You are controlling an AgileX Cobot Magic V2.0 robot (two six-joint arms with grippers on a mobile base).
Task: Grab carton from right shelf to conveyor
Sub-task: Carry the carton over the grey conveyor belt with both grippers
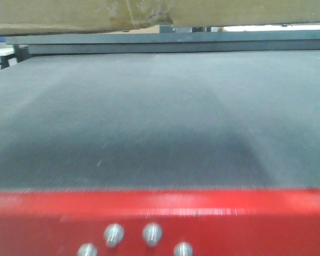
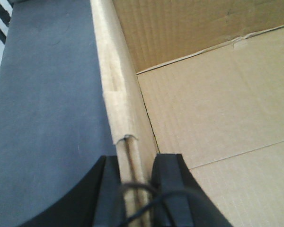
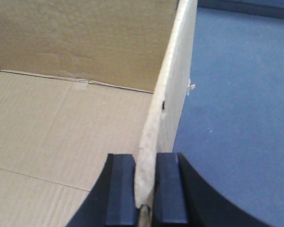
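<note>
Only a strip of the carton (image 1: 69,16) shows in the front view, cut off at the top. It hangs over the near part of the conveyor (image 1: 149,117), clear of the belt. The left gripper (image 2: 137,172) pinches one side wall, the right gripper (image 3: 146,177) the other. Bare conveyor lies beside both walls

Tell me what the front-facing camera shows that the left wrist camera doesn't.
Only the front-facing view shows the red front edge with its round metal bolts. Only the left wrist view shows the left claw clamped on a cardboard wall, and the bare inside floor beyond it. Both share the brown box and the dark grey belt.
</note>
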